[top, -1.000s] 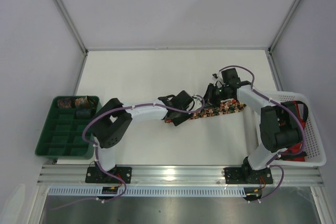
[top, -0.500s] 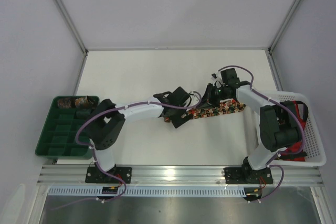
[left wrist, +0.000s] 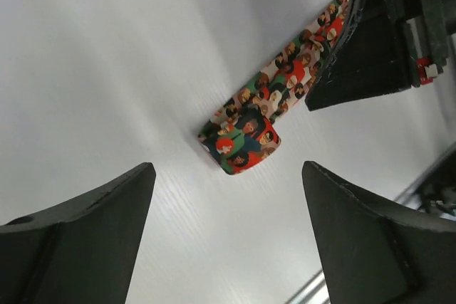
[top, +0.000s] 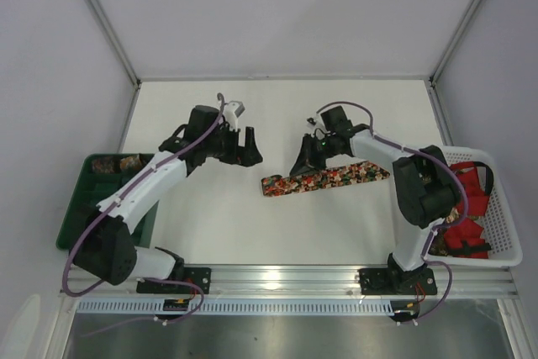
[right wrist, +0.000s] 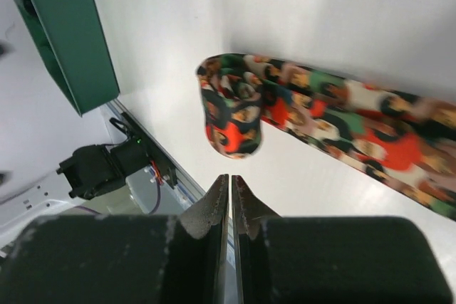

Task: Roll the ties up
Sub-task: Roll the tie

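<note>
The white counter (top: 218,224) carries a white basket (top: 503,208) at its right edge (red things inside) and a green tray (top: 84,224) at its left. One tie (top: 328,178) lies near the middle, running left to right, its left end curled over into a small fold. The right pincer (top: 298,171) is clenched on nothing, just beside the tie's far edge near that fold. The left pincer (top: 248,157) is released, fingers spread wide, left of the tie and apart from it.

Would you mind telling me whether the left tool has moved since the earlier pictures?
Yes. The left tool has pulled back from the end of the tie, leftward toward the green tray and slightly toward the back, open.
</note>
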